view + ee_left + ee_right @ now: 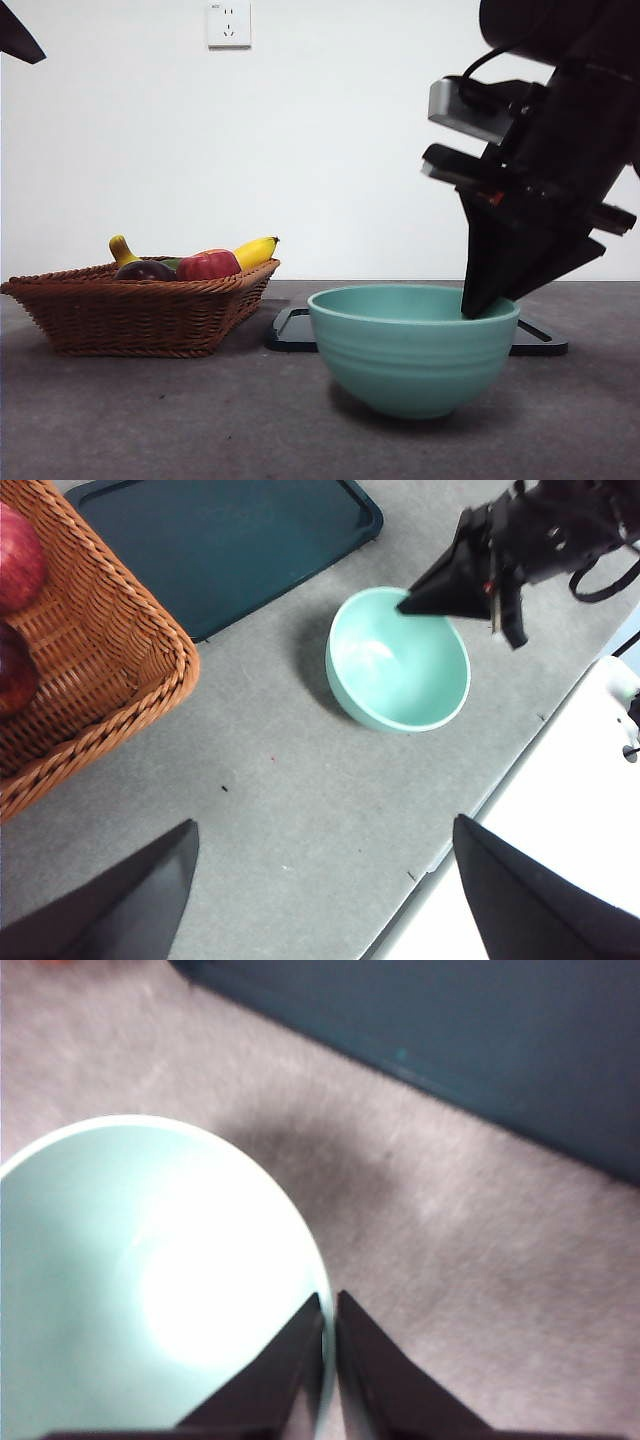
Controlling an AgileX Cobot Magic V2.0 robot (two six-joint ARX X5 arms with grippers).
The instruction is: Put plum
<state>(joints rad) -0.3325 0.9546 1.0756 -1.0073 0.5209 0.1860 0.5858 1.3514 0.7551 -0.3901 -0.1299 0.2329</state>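
The plum [145,270], dark purple and almost black, lies in the wicker basket [130,312] at the left, beside a red apple [208,265]. My right gripper [476,304] reaches down to the right rim of the teal bowl [410,350]. In the right wrist view its jaws [330,1305] stand almost together with the bowl [120,1260] rim between them, so it is shut on the rim. The left wrist view shows that same gripper [408,607] at the bowl [400,670]. My left gripper [320,900] hovers open over the bare table with nothing in it.
A dark tray [292,330] lies flat behind the bowl, to the right of the basket [90,680]. A banana [256,250] and a yellow stem [120,250] also sit in the basket. The table's edge [480,800] runs close to the bowl.
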